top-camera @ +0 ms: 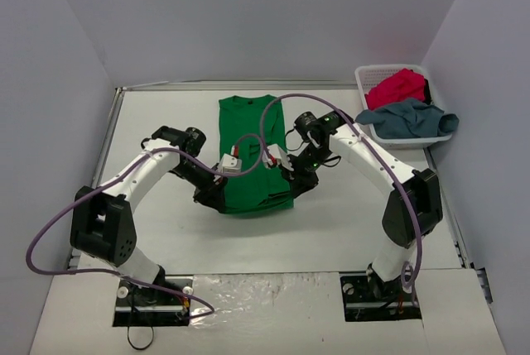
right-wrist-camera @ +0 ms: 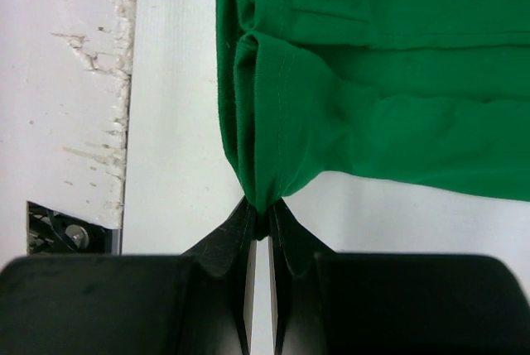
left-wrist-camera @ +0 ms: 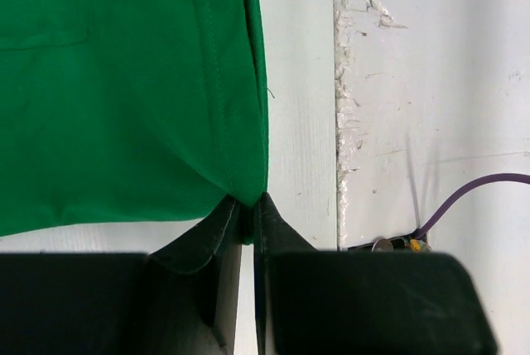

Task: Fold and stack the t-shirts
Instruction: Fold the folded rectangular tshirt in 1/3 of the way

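A bright green t-shirt [top-camera: 251, 140] lies lengthwise on the white table, sleeves folded in. My left gripper [top-camera: 217, 200] is shut on its near left corner; the left wrist view shows the cloth [left-wrist-camera: 124, 90] pinched between the fingertips [left-wrist-camera: 248, 214]. My right gripper [top-camera: 296, 183] is shut on its near right corner; the right wrist view shows the bunched hem [right-wrist-camera: 273, 165] pinched there [right-wrist-camera: 261, 214]. A crimson red t-shirt [top-camera: 397, 88] and a dusty grey-blue t-shirt [top-camera: 410, 117] lie crumpled in the basket.
A white lattice basket [top-camera: 364, 78] stands at the far right by the wall. Grey walls enclose the table on three sides. A purple cable [top-camera: 273, 107] loops over the shirt. A seam with chipped paint [left-wrist-camera: 341, 82] runs near the table's front.
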Robot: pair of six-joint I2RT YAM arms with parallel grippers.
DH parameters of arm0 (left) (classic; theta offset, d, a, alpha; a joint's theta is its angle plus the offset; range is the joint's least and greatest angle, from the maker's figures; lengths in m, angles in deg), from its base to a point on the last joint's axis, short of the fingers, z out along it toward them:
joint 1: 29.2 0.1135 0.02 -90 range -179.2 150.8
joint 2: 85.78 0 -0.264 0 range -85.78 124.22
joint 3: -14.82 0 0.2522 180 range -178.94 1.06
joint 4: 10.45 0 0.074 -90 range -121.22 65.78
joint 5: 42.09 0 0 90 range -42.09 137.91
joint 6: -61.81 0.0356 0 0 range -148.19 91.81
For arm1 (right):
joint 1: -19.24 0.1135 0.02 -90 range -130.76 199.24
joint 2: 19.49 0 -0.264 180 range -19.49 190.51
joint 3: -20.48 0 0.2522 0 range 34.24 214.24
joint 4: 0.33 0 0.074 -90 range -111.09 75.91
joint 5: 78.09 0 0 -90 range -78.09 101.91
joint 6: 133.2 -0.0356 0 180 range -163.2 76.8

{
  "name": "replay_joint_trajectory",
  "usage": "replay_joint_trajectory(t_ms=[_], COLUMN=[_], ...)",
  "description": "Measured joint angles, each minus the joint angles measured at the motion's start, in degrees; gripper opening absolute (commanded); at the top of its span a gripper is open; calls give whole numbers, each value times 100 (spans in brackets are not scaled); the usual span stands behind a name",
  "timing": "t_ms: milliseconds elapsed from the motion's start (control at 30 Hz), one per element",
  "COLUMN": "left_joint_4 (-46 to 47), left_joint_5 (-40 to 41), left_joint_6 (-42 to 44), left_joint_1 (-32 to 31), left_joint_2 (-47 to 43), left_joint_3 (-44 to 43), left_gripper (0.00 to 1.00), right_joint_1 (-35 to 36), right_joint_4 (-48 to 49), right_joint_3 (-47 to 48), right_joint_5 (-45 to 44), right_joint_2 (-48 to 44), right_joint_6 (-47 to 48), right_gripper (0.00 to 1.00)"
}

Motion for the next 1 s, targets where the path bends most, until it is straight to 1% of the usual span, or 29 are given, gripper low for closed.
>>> replay_joint_trajectory(t_ms=[600,1000], left_joint_4=[-184,-459], left_joint_5=[66,70], left_joint_6=[-15,92], left_joint_1=[374,706], left_joint_2=[828,1679], left_joint_3=[-984,-1891], left_gripper=[2,2], right_joint_1=[-433,-629], right_joint_4=[-26,-50], right_joint_3=[1349,2262], right_joint_5=[-179,-184], right_joint_2=[861,1657], right_joint_6=[168,299], right_gripper=[0,0])
